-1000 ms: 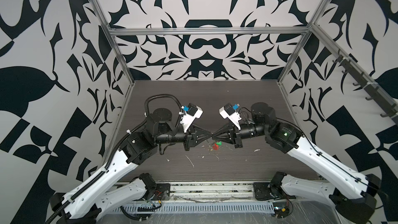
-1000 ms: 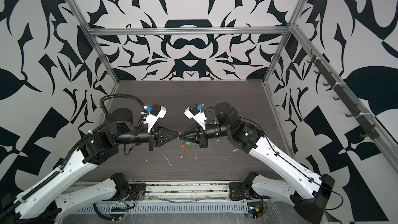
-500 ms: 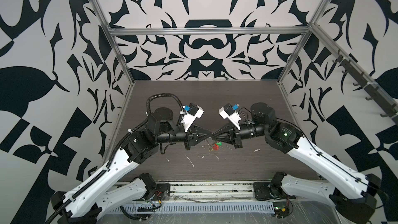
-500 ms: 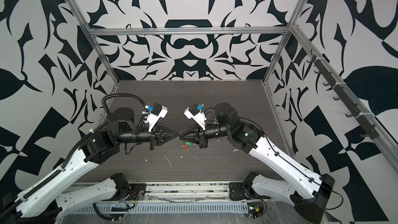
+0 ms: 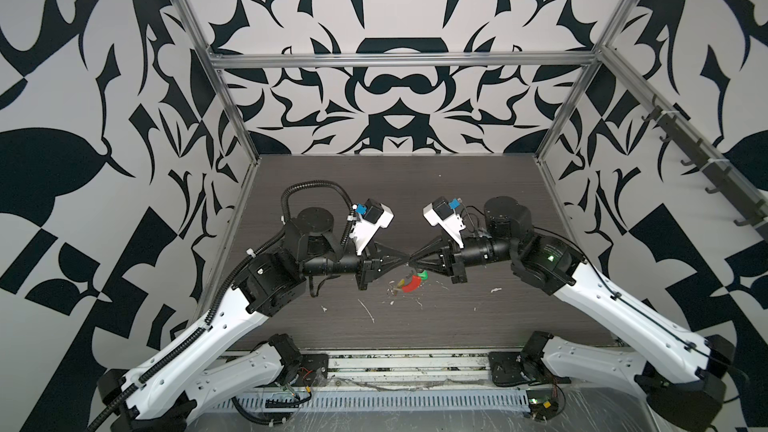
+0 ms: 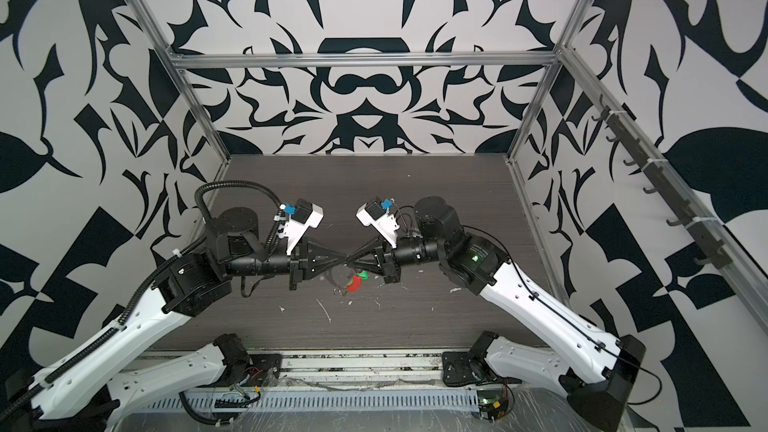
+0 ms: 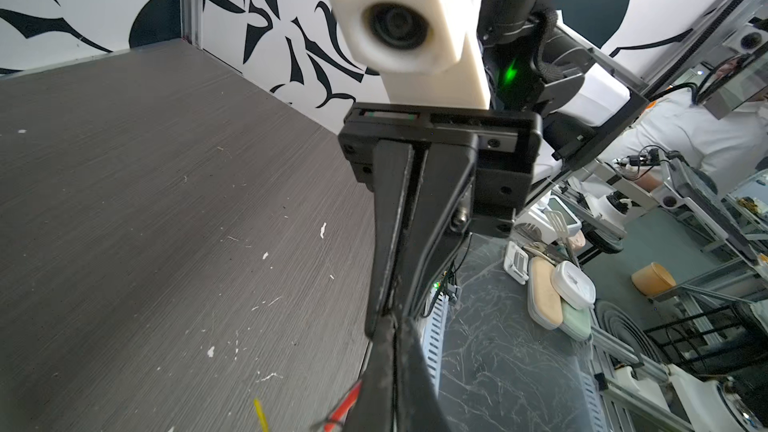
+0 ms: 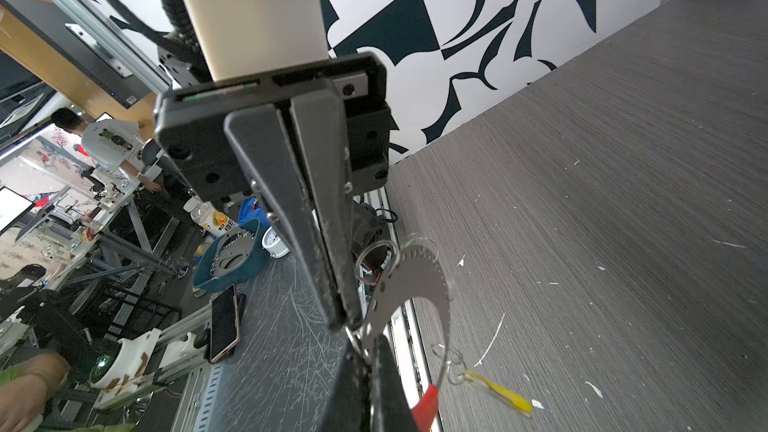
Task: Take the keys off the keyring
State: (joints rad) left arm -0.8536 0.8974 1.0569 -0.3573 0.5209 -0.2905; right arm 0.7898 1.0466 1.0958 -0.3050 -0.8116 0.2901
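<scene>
Both grippers meet tip to tip above the middle of the table. In both top views the left gripper (image 5: 405, 261) (image 6: 343, 261) and the right gripper (image 5: 414, 261) (image 6: 349, 261) are shut, pinching the top of the keyring. The keyring's thin grey hoop (image 8: 447, 347) and its red sleeve (image 5: 411, 284) (image 6: 354, 284) hang below the tips. One of the keys, with a yellow tag (image 8: 498, 391) (image 7: 261, 413), dangles from small split rings. The green-tagged key (image 5: 422, 275) (image 6: 363, 275) hangs beside the sleeve. A grey crescent plate (image 8: 419, 284) hangs on the hoop too.
The dark wood-grain table (image 5: 457, 317) carries white flecks and scratches (image 5: 368, 311). Patterned walls close in the back and both sides. A metal rail (image 5: 407, 361) runs along the front edge, between the two arm bases.
The left gripper's jaws have closed from slightly apart to shut at the keyring's top. The right gripper has stayed shut, and neither arm has visibly shifted.
</scene>
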